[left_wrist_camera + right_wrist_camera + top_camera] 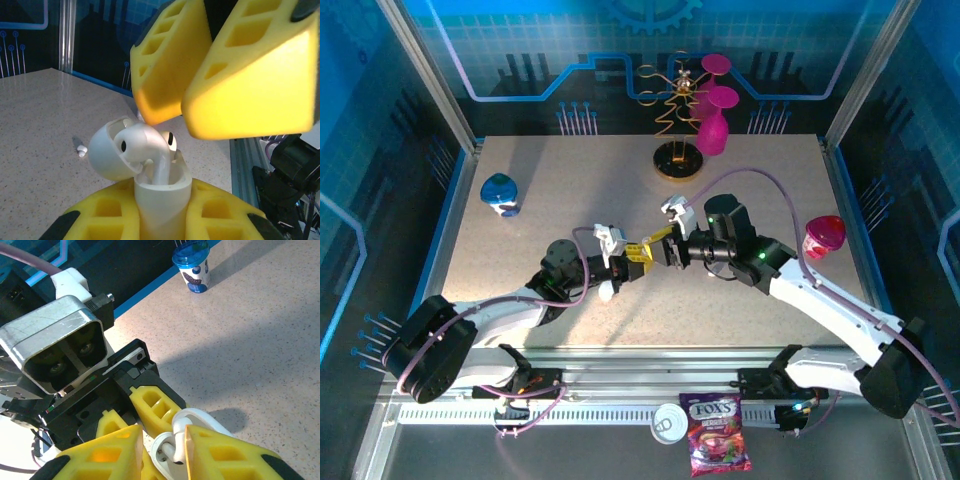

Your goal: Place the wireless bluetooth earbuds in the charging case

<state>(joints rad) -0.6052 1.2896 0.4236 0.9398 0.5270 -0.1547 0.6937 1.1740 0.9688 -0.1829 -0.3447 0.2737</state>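
My left gripper (162, 212) is shut on the charging case (162, 197) and holds it upright with its flip lid (107, 155) open to the left. One white earbud (145, 144) stands with its stem down in the case's mouth and its head above the rim. Just above it, my right gripper (177, 122) is open. In the right wrist view the earbud (176, 440) lies against the right finger (225, 457), with a gap to the other finger. A second tiny earbud (80, 149) lies on the table behind the case. From above, both grippers (648, 248) meet at mid-table.
A blue-lidded cup (500, 193) stands at the back left and a pink cup (823, 235) at the right edge. A gold wire stand (677, 120) with magenta glasses is at the back. A candy bag (718, 447) lies on the front rail.
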